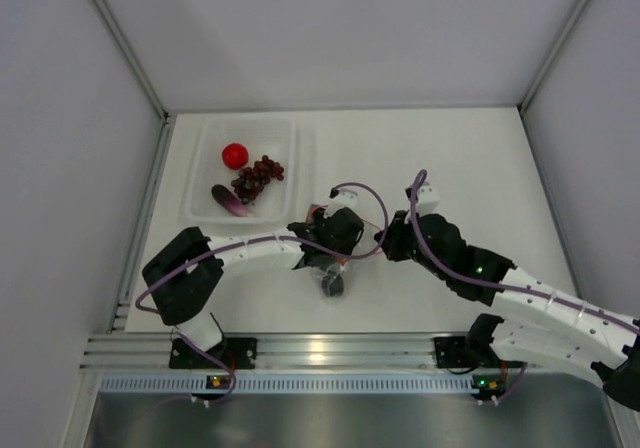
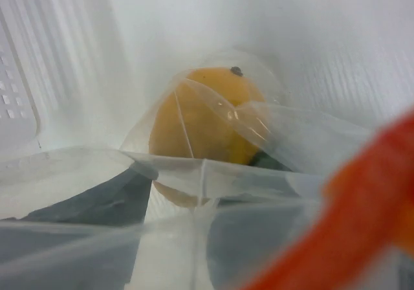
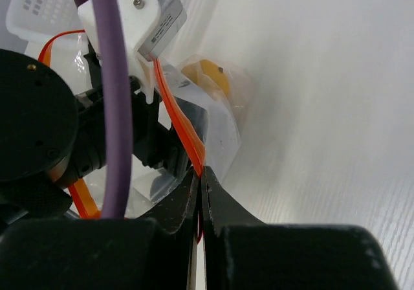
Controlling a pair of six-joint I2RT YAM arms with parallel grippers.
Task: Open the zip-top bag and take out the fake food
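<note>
Three fake food pieces lie in the tray (image 1: 200,148): tomato (image 1: 235,155), grape bunch (image 1: 256,178), eggplant (image 1: 231,200); one lemon (image 2: 204,115) sits inside the mid-table zip-top bag (image 1: 332,280); the right gripper (image 3: 200,170) pinches its zipper strip (image 3: 178,118); the left gripper (image 1: 333,250) is open, holding nothing.

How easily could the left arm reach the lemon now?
Probably not yet: the lemon sits inside the zip-top bag, plastic folds covering it, while the right end effector pinches its orange strip.

The bag (image 2: 77,173) is seen as clear plastic, edged by an orange-red strip (image 3: 180,129). A yellow-orange lemon (image 2: 200,118) is shown inside. A red tomato (image 1: 235,155), dark red-purple grapes (image 1: 256,177) and a purple eggplant (image 1: 231,201) are seen in the clear tray (image 1: 291,133). The desk (image 1: 450,153) is white.
</note>
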